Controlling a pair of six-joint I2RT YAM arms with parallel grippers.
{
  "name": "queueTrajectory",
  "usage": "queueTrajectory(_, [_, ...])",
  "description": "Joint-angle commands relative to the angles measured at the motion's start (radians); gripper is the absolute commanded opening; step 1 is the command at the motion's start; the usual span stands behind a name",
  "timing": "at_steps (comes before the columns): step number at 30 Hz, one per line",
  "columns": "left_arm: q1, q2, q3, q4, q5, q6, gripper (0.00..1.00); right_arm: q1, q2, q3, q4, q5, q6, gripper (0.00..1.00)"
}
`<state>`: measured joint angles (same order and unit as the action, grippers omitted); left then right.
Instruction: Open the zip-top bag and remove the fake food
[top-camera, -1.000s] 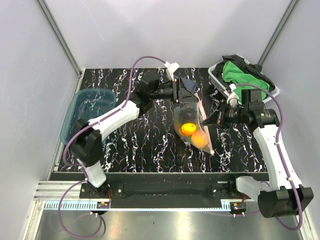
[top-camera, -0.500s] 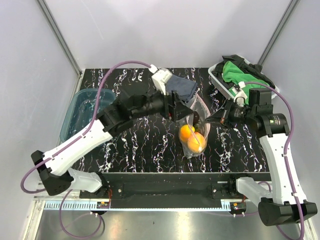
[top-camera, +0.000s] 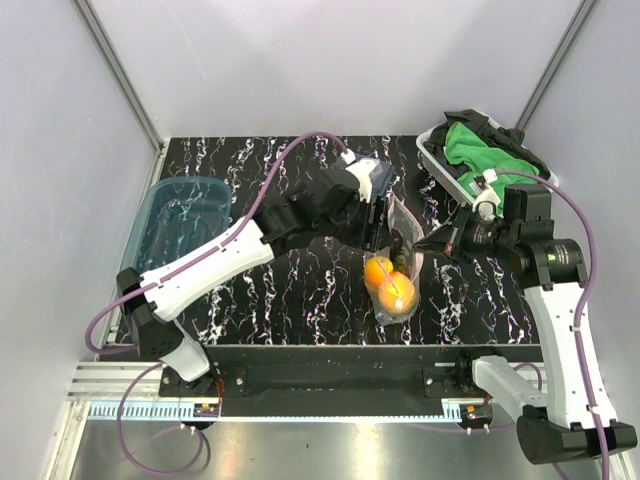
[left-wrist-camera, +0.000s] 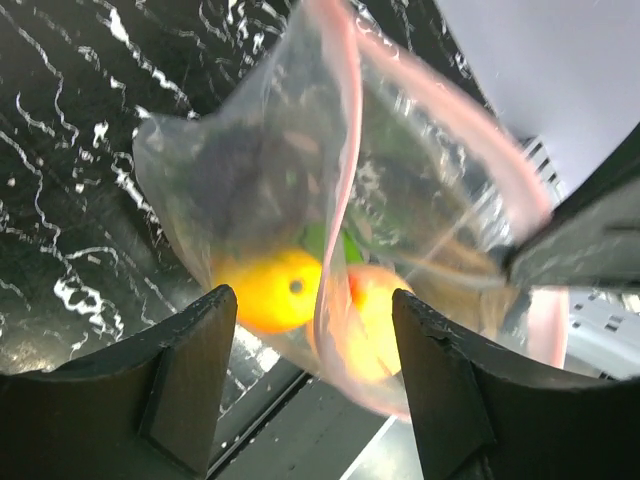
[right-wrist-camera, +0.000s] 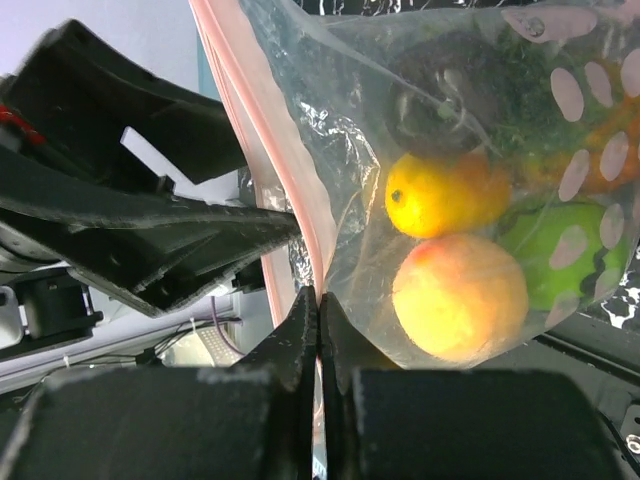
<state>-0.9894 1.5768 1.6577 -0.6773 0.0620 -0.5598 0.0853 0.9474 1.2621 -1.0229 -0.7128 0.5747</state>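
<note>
The zip-top bag (top-camera: 396, 262) hangs above the middle of the table with its pink zip strip (right-wrist-camera: 262, 150) uppermost. Inside is the fake food: an orange-yellow piece (right-wrist-camera: 440, 190), a peach-coloured piece (right-wrist-camera: 460, 295), a green ball (right-wrist-camera: 560, 250), a dark piece (right-wrist-camera: 450, 95) and a leafy green piece (right-wrist-camera: 540, 110). My right gripper (right-wrist-camera: 318, 300) is shut on the zip strip at the bag's right edge, as the top view (top-camera: 432, 244) also shows. My left gripper (left-wrist-camera: 315, 330) is open, its fingers (left-wrist-camera: 190, 370) on either side of the strip (left-wrist-camera: 335, 230), at the bag's far-left side (top-camera: 374, 216).
A translucent blue tub (top-camera: 172, 228) stands at the table's left edge. A white basket (top-camera: 436, 156) holding green cloths (top-camera: 485, 148) sits at the back right corner. A dark blue cloth (top-camera: 386, 178) lies behind the left gripper. Grey walls close in the sides and back.
The left arm has swung round and brought its open gripper up to the bag's mouth. The bag has shifted slightly toward the front. The right gripper kept its hold.
</note>
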Motion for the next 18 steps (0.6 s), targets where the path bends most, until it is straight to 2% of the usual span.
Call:
queueTrajectory(1, [-0.002, 0.038, 0.102, -0.013, 0.008, -0.028, 0.48, 0.007, -0.038, 0.020, -0.020, 0.038, -0.007, 0.00])
queueTrajectory(2, [-0.003, 0.046, 0.108, -0.013, 0.021, -0.029, 0.35, 0.005, -0.039, 0.031, -0.031, 0.047, -0.018, 0.00])
queueTrajectory(3, [-0.002, 0.055, 0.114, -0.015, 0.045, -0.029, 0.18, 0.005, -0.044, 0.037, -0.040, 0.077, -0.027, 0.00])
queueTrajectory(4, [-0.002, 0.061, 0.123, -0.013, 0.059, -0.028, 0.10, 0.007, -0.044, 0.043, -0.066, 0.099, -0.033, 0.00])
queueTrajectory(6, [-0.002, 0.084, 0.171, -0.016, 0.088, -0.022, 0.00, 0.007, -0.051, 0.059, -0.095, 0.169, -0.055, 0.00])
queueTrajectory(12, [-0.003, 0.137, 0.347, -0.067, 0.131, -0.006, 0.00, 0.007, -0.047, 0.147, -0.199, 0.374, -0.121, 0.00])
queueTrajectory(15, [-0.002, 0.144, 0.355, -0.102, 0.124, 0.017, 0.00, 0.005, -0.041, 0.192, -0.218, 0.381, -0.153, 0.00])
queueTrajectory(18, [0.000, 0.141, 0.327, -0.142, 0.105, 0.044, 0.00, 0.007, -0.044, 0.192, -0.203, 0.325, -0.167, 0.00])
